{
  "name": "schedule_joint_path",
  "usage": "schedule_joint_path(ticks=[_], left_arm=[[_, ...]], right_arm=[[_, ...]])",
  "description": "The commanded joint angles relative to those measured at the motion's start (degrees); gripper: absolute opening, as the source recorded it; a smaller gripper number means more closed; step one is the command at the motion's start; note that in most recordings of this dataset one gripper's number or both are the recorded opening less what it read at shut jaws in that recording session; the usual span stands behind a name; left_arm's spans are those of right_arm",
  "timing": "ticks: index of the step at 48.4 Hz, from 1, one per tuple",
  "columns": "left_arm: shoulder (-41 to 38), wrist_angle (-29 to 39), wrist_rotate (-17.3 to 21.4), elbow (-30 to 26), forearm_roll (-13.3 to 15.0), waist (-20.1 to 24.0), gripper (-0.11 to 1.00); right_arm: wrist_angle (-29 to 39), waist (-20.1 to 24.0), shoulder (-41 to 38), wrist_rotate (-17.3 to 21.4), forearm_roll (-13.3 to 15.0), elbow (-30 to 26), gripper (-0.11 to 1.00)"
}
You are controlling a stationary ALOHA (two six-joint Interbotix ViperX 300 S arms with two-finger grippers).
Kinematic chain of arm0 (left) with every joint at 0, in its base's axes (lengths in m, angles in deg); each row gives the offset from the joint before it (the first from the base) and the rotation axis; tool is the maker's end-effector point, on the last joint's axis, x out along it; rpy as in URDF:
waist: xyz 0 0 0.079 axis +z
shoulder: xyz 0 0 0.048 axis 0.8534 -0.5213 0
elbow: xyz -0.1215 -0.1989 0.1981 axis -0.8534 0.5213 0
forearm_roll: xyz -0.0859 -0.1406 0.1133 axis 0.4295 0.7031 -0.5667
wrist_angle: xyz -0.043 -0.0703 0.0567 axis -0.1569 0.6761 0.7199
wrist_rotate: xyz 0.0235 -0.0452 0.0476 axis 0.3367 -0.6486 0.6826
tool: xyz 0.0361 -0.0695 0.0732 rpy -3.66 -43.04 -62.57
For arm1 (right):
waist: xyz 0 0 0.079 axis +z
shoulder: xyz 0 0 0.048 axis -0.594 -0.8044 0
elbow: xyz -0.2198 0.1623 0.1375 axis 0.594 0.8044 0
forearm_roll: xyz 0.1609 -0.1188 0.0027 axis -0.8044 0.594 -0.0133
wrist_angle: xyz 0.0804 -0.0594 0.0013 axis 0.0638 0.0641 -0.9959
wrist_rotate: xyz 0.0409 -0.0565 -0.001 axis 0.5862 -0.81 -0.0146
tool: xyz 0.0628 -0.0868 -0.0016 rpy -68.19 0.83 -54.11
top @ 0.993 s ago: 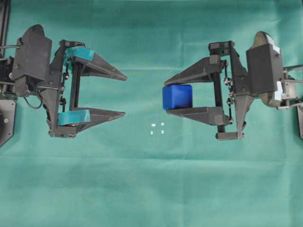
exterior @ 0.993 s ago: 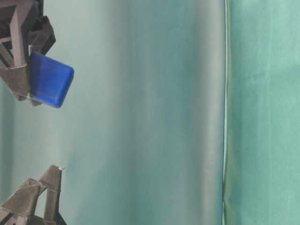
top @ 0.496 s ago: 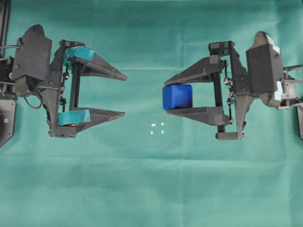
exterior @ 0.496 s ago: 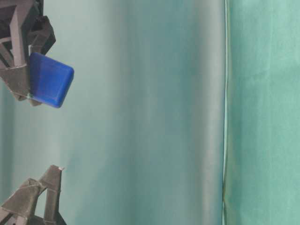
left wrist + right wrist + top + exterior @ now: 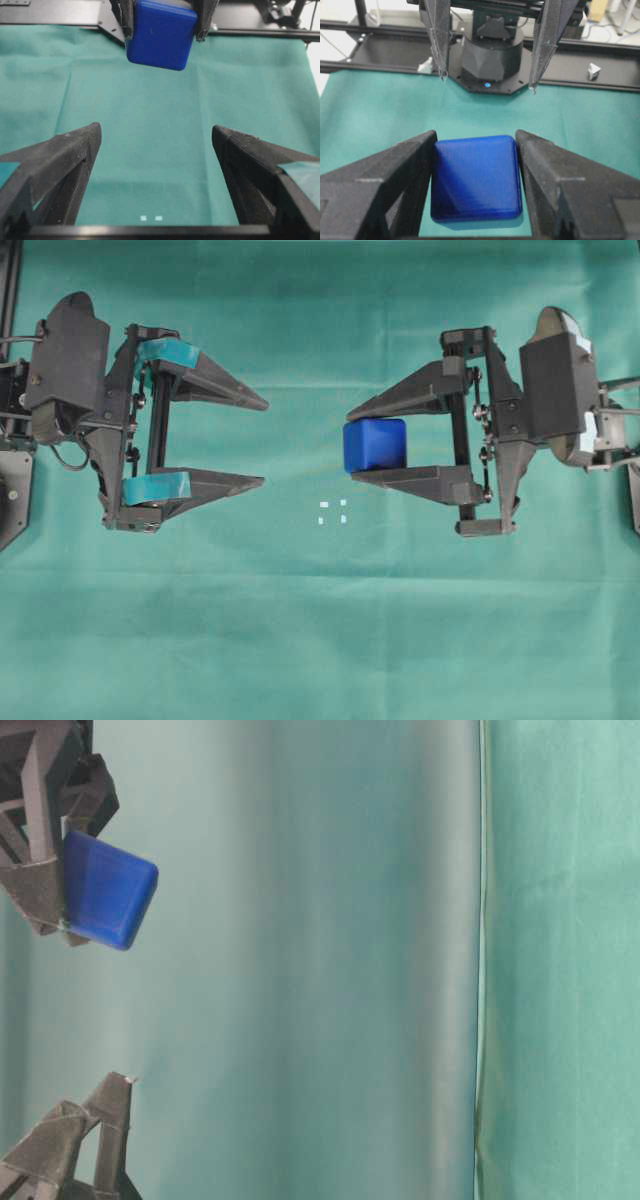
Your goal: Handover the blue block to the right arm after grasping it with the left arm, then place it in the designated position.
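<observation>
Clamped between the plain all-black tapered fingers of the right arm's gripper (image 5: pixel 362 444), the small bright blue cube with softly rounded edges (image 5: pixel 375 445) hangs above the green cloth-covered table (image 5: pixel 320 640), pinched on two opposite faces near the fingertips. Seen from the right wrist, the black fingers (image 5: pixel 395 175) press flush against the block's sides (image 5: pixel 476 177). At table level the cube (image 5: pixel 108 890) sits tilted in the grip and clear of the cloth, though that view is soft and shows little else.

Just below and slightly left of the held block in the overhead view, four tiny white corner marks forming a small square (image 5: pixel 332 512) lie bare on the cloth.

Across the table, the left arm's gripper (image 5: pixel 263 440) faces the block with its teal-padded fingers (image 5: pixel 160 487) spread wide and holding nothing; from its wrist camera the cube (image 5: pixel 161 32) appears straight ahead, well apart from its tips.
</observation>
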Motion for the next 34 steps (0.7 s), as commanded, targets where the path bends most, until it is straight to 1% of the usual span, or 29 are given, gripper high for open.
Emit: schedule_joint_path(ticks=[1,22,28,34], left_arm=[[0.35,-0.26,0.0,-1.14,0.0,-0.09,0.99],[0.26,-0.26,0.0,-1.32,0.0,-0.18,0.99],[0.26,-0.26,0.09,-1.32,-0.09,-0.18,0.99],[0.26,-0.26,0.09,-1.32,0.0,-0.18,0.99]], right_arm=[[0.0,0.09,1.05,0.18,-0.18,-0.88,0.55],[1.32,0.09,1.05,0.35,-0.26,-0.97,0.55],[4.57,0.09,1.05,1.14,-0.79,-0.97,0.55],[10.63,0.09,0.97,3.08,-1.14,-0.97,0.55]])
